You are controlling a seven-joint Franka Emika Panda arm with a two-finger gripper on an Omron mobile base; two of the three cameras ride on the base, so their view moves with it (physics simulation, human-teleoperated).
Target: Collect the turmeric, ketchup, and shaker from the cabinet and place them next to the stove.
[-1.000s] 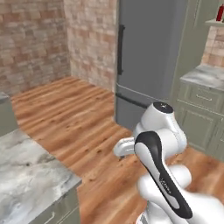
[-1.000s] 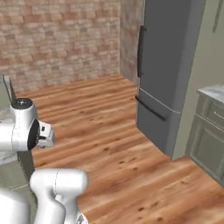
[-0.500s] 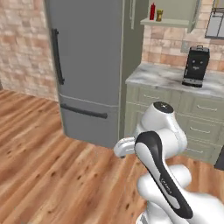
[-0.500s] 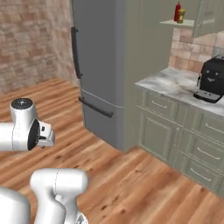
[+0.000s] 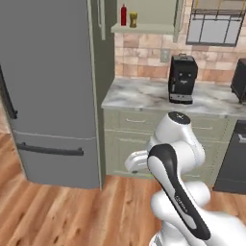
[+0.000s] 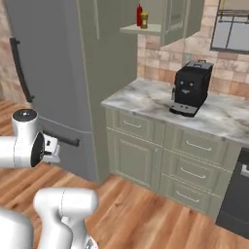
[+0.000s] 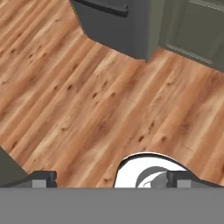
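1. The gripper points down over the wooden floor, its jaws spread wide and holding nothing.
2. The ketchup stands upright on the shelf of the open cabinet, high above the counter.
3. The turmeric stands just beside it, to its right.
4. A black coffee machine sits on the counter below, beside the grey fridge.
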